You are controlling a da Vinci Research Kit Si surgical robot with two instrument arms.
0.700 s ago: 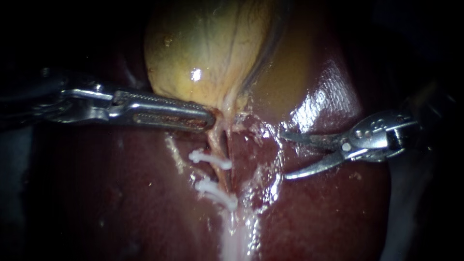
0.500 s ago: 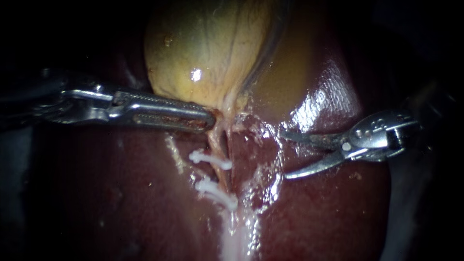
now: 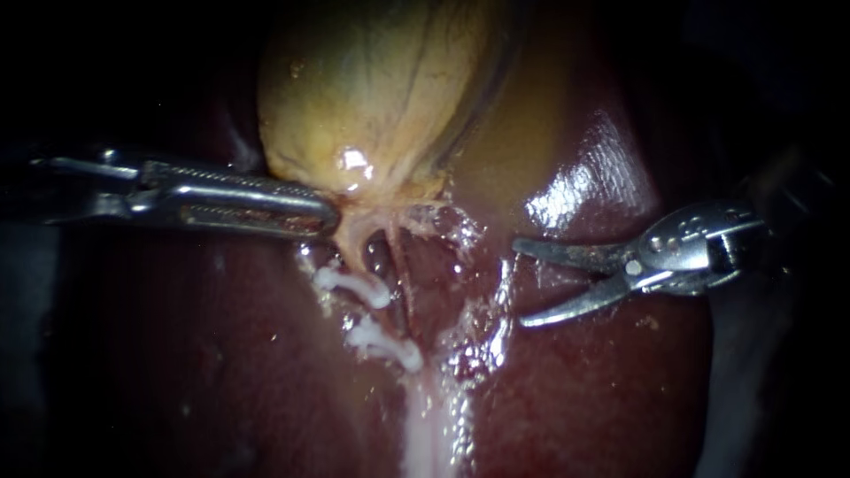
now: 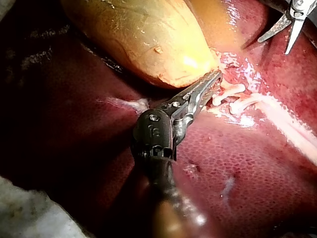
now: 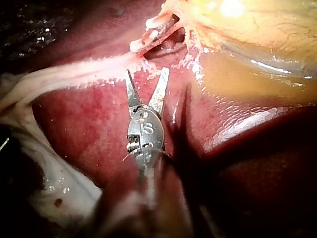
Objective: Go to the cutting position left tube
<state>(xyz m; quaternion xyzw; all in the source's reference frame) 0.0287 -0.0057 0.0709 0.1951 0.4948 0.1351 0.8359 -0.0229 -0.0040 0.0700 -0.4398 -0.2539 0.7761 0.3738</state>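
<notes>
While my left instrument (image 3: 328,215) holds the lower end of the gallbladder (image 3: 372,88) between closed jaws, the left tube (image 3: 351,250) runs just below them, with two white clips (image 3: 354,285) across it. Well apart to the right, my right instrument (image 3: 519,283) has its blades open above the liver (image 3: 620,381), gripping nothing.

Dark red liver (image 3: 620,389) served as the bed. On it lay the yellow gallbladder (image 3: 381,88) and, below its neck, pale tubes (image 3: 351,243) crossed by white clips (image 3: 354,285).
</notes>
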